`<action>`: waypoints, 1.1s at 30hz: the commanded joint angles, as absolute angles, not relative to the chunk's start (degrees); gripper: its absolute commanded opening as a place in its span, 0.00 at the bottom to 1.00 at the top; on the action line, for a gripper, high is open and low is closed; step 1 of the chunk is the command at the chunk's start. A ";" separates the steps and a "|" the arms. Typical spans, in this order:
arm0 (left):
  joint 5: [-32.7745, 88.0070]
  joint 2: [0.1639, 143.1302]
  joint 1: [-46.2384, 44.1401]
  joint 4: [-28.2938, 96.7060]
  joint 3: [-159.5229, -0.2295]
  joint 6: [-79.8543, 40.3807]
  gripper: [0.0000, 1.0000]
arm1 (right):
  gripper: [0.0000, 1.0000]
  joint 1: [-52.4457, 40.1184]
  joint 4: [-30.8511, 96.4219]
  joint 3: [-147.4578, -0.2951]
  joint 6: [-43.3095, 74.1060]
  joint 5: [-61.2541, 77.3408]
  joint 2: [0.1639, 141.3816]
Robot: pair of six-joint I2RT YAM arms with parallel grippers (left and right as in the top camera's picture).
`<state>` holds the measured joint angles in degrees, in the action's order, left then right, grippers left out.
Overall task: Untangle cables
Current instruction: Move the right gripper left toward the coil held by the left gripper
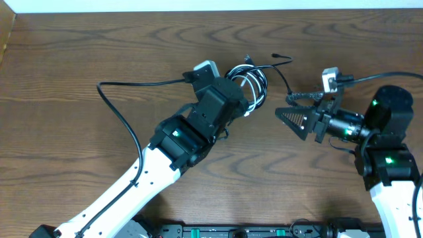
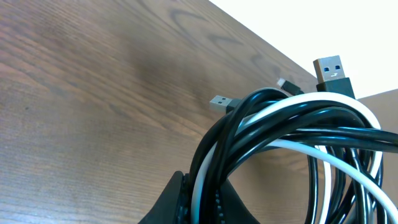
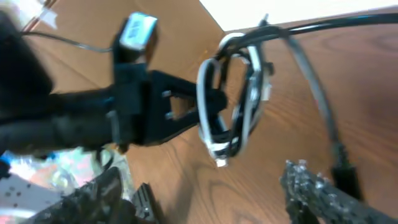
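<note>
Both cables [image 1: 256, 84], black and white, sit wound in one coil above the far middle of the table [image 1: 99, 39], clamped in the closed left gripper [image 1: 243, 100], so the untangling looks barely begun. The right gripper [image 1: 297, 114], jaws apart and empty, hovers just beside a loose black strand [image 1: 284, 80]. Only the left wrist view shows the metal plug ends [image 2: 329, 68] clearly; overhead they are mere specks.
</note>
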<state>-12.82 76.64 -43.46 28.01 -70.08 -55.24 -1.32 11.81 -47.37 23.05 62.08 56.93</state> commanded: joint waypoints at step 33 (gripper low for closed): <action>-19.16 76.86 -50.13 25.08 -70.39 -52.14 0.07 | 0.43 -3.53 11.40 -48.64 21.85 57.12 60.14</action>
